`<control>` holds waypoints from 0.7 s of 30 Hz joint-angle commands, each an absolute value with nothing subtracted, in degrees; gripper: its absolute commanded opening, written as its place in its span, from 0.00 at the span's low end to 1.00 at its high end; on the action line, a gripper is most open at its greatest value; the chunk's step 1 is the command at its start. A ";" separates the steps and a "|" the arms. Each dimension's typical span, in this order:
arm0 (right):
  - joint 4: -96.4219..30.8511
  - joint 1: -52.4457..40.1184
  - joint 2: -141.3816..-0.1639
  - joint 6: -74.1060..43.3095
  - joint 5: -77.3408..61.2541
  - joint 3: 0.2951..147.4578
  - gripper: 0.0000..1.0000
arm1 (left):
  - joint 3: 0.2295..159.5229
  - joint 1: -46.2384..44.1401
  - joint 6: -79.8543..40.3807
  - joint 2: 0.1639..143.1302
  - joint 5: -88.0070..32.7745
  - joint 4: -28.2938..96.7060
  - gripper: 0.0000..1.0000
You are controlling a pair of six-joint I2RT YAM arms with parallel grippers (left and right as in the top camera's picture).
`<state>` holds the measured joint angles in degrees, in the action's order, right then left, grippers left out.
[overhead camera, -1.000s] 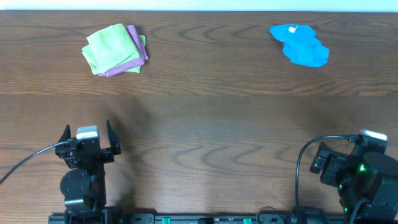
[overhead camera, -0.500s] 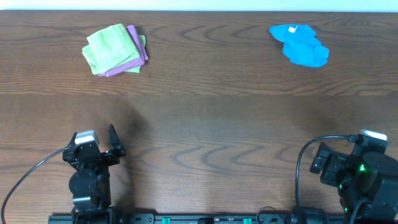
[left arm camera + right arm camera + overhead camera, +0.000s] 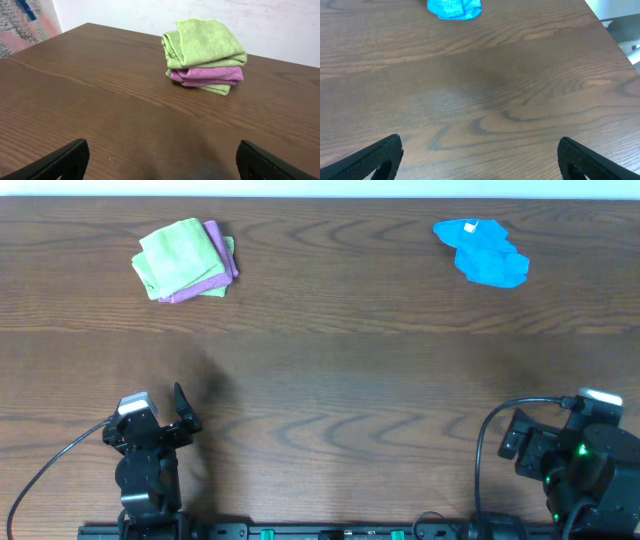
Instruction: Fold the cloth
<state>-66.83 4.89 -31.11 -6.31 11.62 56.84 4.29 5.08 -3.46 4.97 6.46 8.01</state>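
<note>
Blue cloth [image 3: 482, 252] lies crumpled on the surface [image 3: 330, 360], well ahead of my right gripper [image 3: 479, 152] (jaws spread wide, nothing held). My left gripper [image 3: 161, 156] is likewise released, with a folded green-and-pink stack [image 3: 204, 54] ahead of it.

**Both arms tucked back, jaws wide**

The left arm [image 3: 145, 465] and the right arm [image 3: 585, 455] sit folded low, well apart. The left gripper [image 3: 160, 165] and the right gripper [image 3: 480, 160] face forward — fingers spread wide, holding nothing.
</note>
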 commanded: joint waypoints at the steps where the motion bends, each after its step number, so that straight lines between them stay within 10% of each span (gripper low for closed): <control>1: -66.92 4.32 -31.14 -5.69 12.21 57.32 0.99 | 2.50 4.91 -4.12 4.32 8.23 8.75 0.95; 21: -66.92 4.32 -31.14 -5.69 12.21 57.32 0.99 | 2.50 4.89 -1.48 4.34 7.90 8.71 0.95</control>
